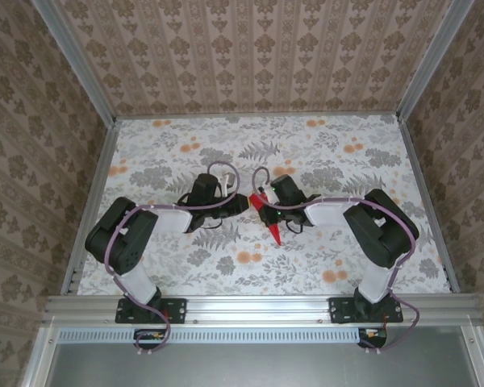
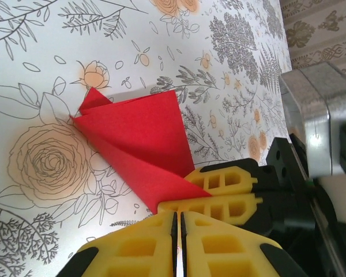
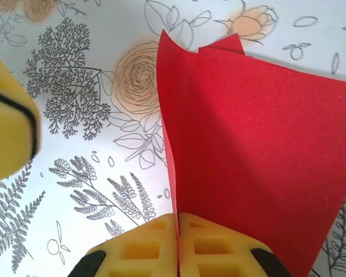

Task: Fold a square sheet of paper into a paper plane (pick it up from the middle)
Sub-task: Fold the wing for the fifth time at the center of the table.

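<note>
The right gripper [image 3: 177, 228] is clenched on the folded red paper [image 3: 254, 144]: in its wrist view the yellow fingers [image 3: 138, 248] are pressed together and one edge of the paper rises straight out of the seam between them. From there the paper fans up and to the right in overlapping layers, with a small notch and a second layer's corner showing at the top.

The left gripper [image 2: 177, 225] is slightly open, its fingers parted by a narrow gap with nothing visible between them. In its wrist view the paper's lowest corner ends just at these fingertips, and I cannot tell whether it touches them.

From above, the two grippers meet tip to tip near the middle of the floral worktop [image 1: 347, 266]. The paper sits between them, tapering to a narrow point [image 1: 277, 239] that reaches toward the near edge.
</note>
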